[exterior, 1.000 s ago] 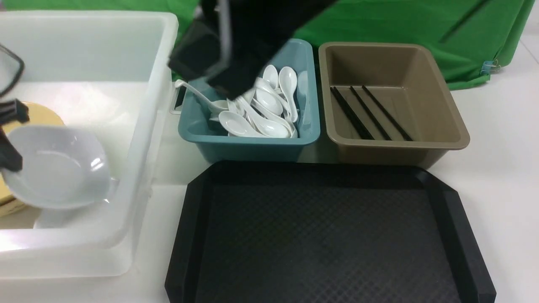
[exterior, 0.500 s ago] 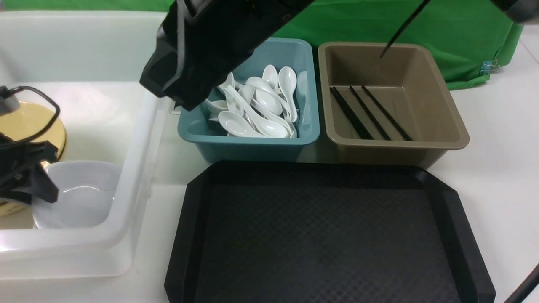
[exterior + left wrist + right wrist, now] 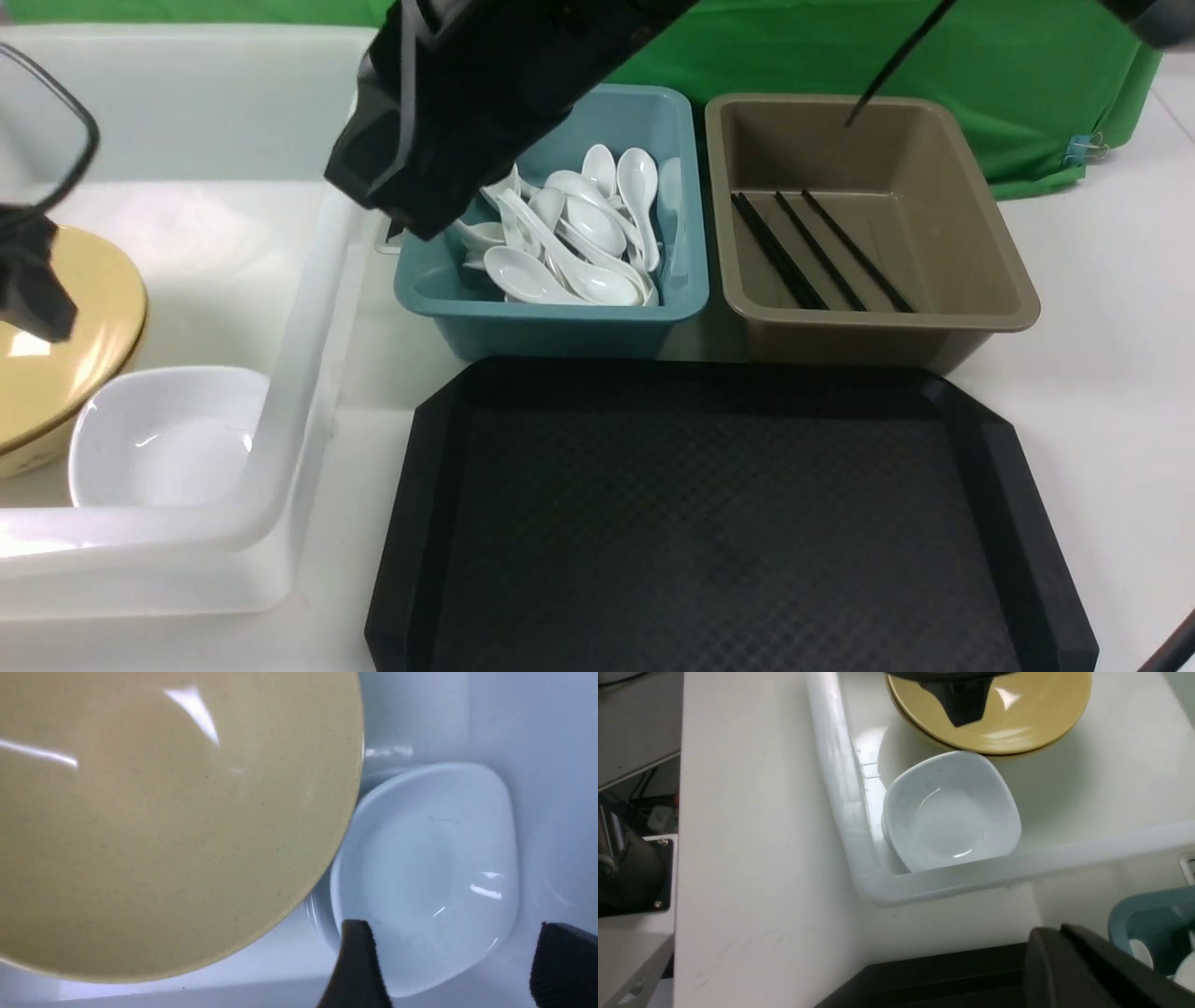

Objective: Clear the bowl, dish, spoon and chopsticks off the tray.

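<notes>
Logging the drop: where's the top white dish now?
Front view, left side: the white dish sits in the white bin's near corner, beside the yellow bowl.

Pretty bright, even light on the white table (image 3: pixel 1111 392), blown-out glare along the near rim of the white tub (image 3: pixel 140 532) at lower left, sharp highlights on the yellow bowl (image 3: pixel 177 826) in the left wrist shot, soft shadow beside it in the right wrist one, front view mostly crisp, but the claw (image 3: pixel 448 961) looks blurry up close, bluish cast there too
</notes>
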You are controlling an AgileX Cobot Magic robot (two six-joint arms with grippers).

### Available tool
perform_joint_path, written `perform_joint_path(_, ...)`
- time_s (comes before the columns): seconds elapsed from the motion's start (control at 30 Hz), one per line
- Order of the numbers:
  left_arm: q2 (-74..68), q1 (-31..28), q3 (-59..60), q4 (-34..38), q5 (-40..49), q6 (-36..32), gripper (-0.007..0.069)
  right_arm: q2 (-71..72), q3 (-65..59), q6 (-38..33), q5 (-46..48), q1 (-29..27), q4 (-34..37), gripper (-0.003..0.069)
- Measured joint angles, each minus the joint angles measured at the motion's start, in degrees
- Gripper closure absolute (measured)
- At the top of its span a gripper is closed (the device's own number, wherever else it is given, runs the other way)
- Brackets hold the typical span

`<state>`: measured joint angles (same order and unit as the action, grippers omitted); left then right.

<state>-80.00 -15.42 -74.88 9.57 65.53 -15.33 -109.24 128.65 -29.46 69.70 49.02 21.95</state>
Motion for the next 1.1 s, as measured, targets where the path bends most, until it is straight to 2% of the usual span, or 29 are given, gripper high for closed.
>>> perform_joint_path(0.07,1.05,0.0,-0.08,0.0,0.62,0.05,0.0319,0.74,0.0,0.12,0.0,0.0,-2.08,0.0654)
perform_joint_path(0.1,1.04,0.0,-0.08,0.0,0.91,0.11,0.0342,0.94,0.0,0.27,0.0,0.0,-2.32,0.0654)
perform_joint_path(0.2,0.94,0.64,-0.08,0.19,1.76,0.11,0.0549,3.26,0.0,4.31,0.0,0.0,-10.26,0.0651)
perform_joint_path(0.27,0.94,2.0,-0.08,0.19,1.84,0.11,0.0605,5.16,-0.28,7.51,0.0,-0.05,-15.34,0.0651)
perform_joint_path(0.4,0.94,5.2,0.14,-0.29,0.64,1.49,0.0631,11.58,-3.34,9.83,0.0,-1.61,-20.08,0.0651)
perform_joint_path(0.7,-9.14,6.69,8.16,-8.83,-4.83,9.59,0.0634,26.53,-15.92,10.44,0.14,-4.07,-21.35,0.065)
perform_joint_path(0.93,-14.06,6.05,8.91,-16.29,-6.71,15.33,0.0633,28.36,-17.42,10.5,0.25,-4.13,-21.35,0.0649)
perform_joint_path(1.1,-14.33,6.01,8.91,-17.1,-8.35,15.33,0.0631,28.4,-17.49,10.5,0.25,-4.13,-21.35,0.0649)
